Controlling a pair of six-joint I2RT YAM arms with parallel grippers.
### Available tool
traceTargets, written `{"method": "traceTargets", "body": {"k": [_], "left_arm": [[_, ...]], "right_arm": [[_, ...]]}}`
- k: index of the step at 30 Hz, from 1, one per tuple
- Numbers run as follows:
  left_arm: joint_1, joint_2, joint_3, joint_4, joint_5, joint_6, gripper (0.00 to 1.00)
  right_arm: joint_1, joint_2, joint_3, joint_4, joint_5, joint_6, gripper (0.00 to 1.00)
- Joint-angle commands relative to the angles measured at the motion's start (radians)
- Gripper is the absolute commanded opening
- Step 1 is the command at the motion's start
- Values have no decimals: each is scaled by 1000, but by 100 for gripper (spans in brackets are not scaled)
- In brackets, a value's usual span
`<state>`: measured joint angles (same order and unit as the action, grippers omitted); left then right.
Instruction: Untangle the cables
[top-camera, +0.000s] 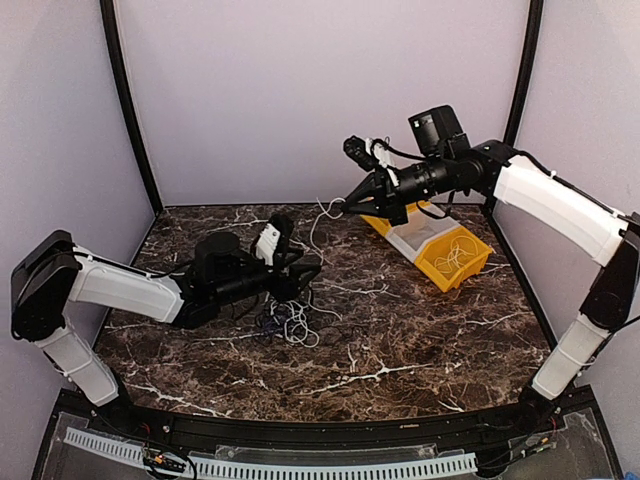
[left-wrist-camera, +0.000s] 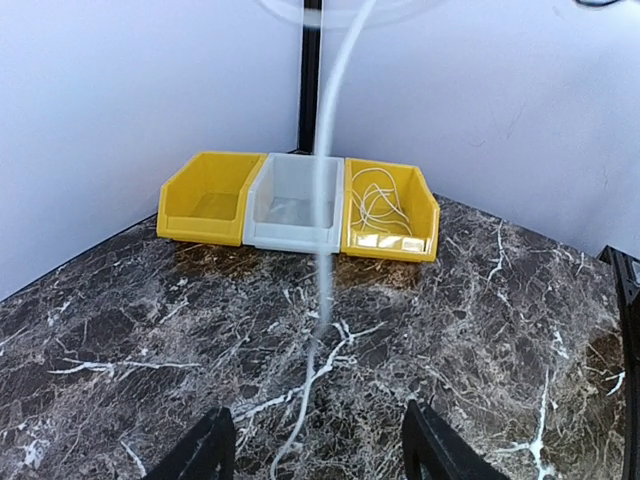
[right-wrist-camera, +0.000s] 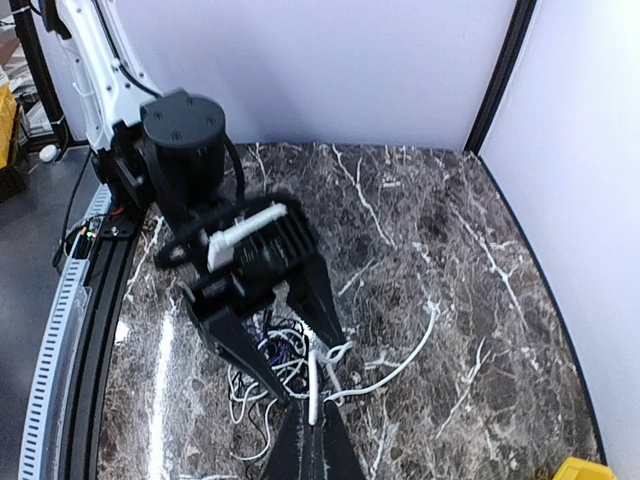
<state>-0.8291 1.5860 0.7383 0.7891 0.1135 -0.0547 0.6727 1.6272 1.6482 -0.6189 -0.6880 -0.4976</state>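
The cables lie as a clump (top-camera: 287, 320) of white and black cords on the marble table (top-camera: 420, 340). One white cable (top-camera: 317, 232) rises out of it to my right gripper (top-camera: 338, 207), which is shut on the cord near its end high above the table. The right wrist view shows that cable (right-wrist-camera: 313, 385) pinched at my right gripper (right-wrist-camera: 315, 425), with the clump (right-wrist-camera: 268, 345) below. My left gripper (top-camera: 312, 268) hovers well above the table, jaws open. In the left wrist view the white cable (left-wrist-camera: 318, 300) runs up between my left gripper (left-wrist-camera: 320, 445), touching neither finger.
Three bins stand in a row at the back right: a yellow bin (left-wrist-camera: 205, 197), a grey bin (left-wrist-camera: 295, 203) and a yellow bin (left-wrist-camera: 390, 208) with a coiled white cord inside. The enclosure's walls and black corner posts (top-camera: 130, 110) close in the table.
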Motion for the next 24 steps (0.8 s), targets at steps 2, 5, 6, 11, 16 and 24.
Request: {"method": "traceTargets", "body": {"k": [2,5,6,11,16,24], "left_arm": [[-8,35,47,83,-68,48,52],[-8,34,36,112,-49,73,48],[-8,35,36,120,-32,74,47],[-8,49,59,114,32,72,43],[-8,64,72,120,9,80,30],[-7,33,59,132,-35,94,6]], "right_arm": [[27,16,114,-73,-62,2,0],[31,10,119,-77,-65,3,0],[31,10,118,-79,-65,3,0],[32,6,123,-80,-64,3,0],[33,-2,122,-81,-67,5,0],[33,-22,81,-70,-53,2,0]]}}
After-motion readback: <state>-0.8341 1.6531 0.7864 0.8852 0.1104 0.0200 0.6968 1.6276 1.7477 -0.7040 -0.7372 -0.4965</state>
